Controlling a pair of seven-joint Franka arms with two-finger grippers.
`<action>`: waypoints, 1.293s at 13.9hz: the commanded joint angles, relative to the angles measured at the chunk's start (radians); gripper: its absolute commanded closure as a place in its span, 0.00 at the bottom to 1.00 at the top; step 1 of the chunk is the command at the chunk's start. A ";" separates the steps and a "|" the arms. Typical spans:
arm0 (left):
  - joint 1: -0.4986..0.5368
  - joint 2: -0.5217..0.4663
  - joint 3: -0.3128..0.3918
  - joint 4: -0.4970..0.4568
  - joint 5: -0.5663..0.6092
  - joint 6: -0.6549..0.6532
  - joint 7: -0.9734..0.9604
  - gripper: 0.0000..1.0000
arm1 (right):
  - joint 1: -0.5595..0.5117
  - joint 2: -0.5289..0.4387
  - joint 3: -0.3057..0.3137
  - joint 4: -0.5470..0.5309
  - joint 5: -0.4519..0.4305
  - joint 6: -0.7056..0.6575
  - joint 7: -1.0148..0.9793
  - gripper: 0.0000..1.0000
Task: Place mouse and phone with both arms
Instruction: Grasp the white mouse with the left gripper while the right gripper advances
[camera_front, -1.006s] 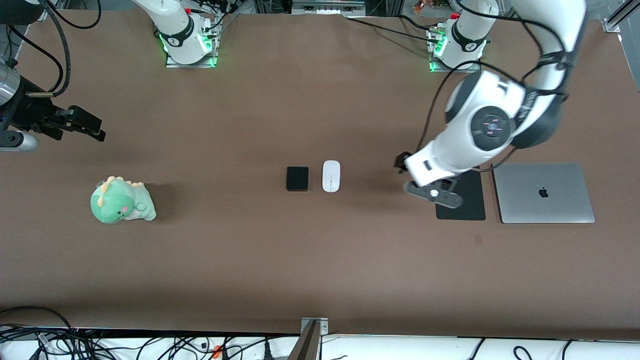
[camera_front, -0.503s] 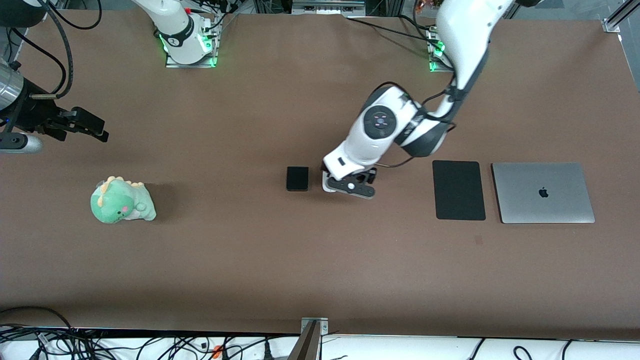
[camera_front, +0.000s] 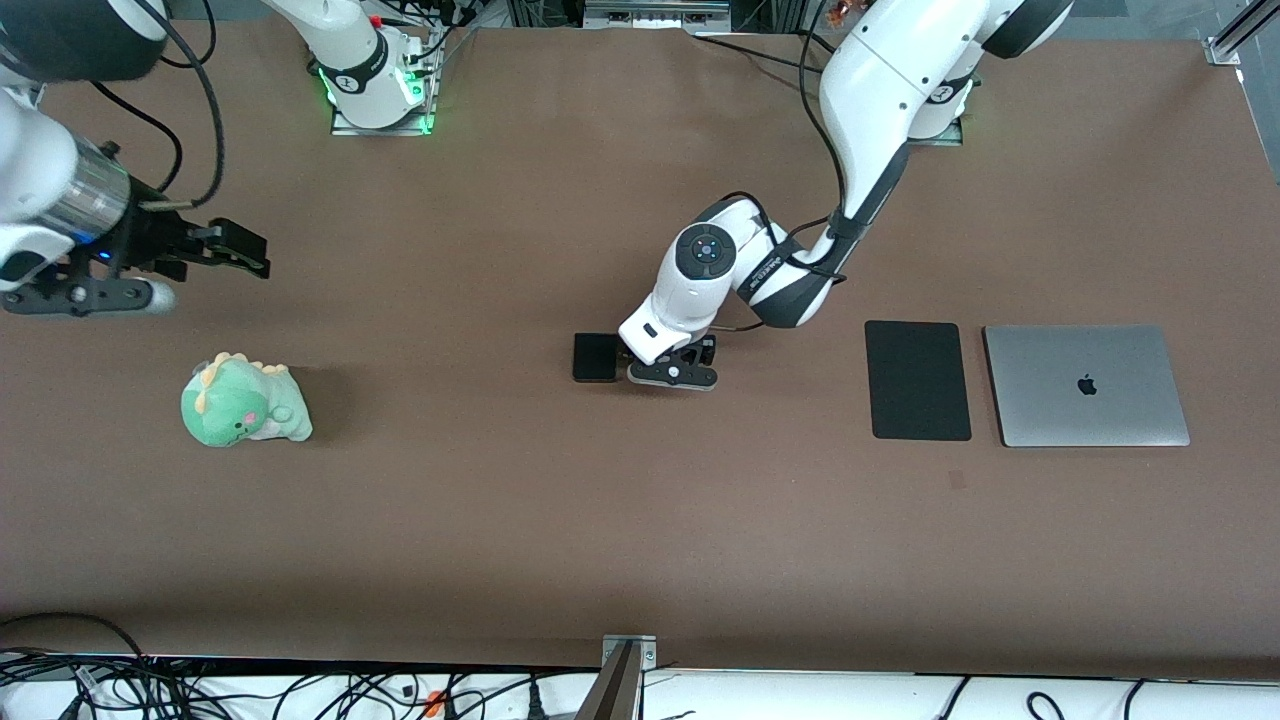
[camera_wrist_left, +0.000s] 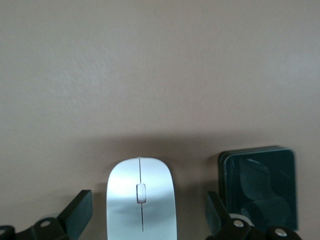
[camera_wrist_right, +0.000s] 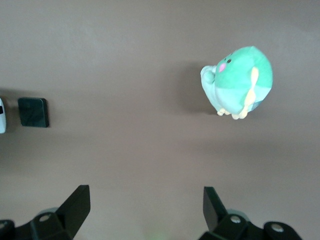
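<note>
From the front view I see the left hand down at the middle of the tabletop, over the mouse, which it hides from this camera. The phone lies just beside it, toward the right arm's end. The black mat and the silver laptop sit toward the left arm's end. The right hand hangs over the tabletop, its fingers apart, the arm moving; the green plush dinosaur sits nearby.

In the left wrist view the mouse lies between my spread fingers, untouched, with the phone beside it.

In the right wrist view the open fingers grip nothing; I see the plush and the phone.
</note>
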 joint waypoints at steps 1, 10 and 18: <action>-0.021 0.012 0.016 -0.007 0.061 0.015 -0.072 0.00 | 0.002 0.013 0.002 0.008 -0.014 -0.039 -0.005 0.00; -0.021 0.005 0.013 -0.025 0.066 -0.001 -0.097 0.76 | 0.007 0.030 0.002 0.007 -0.012 -0.065 0.012 0.00; 0.158 -0.244 0.011 0.002 0.054 -0.597 0.018 0.83 | 0.065 0.074 0.002 -0.025 -0.001 0.059 0.066 0.00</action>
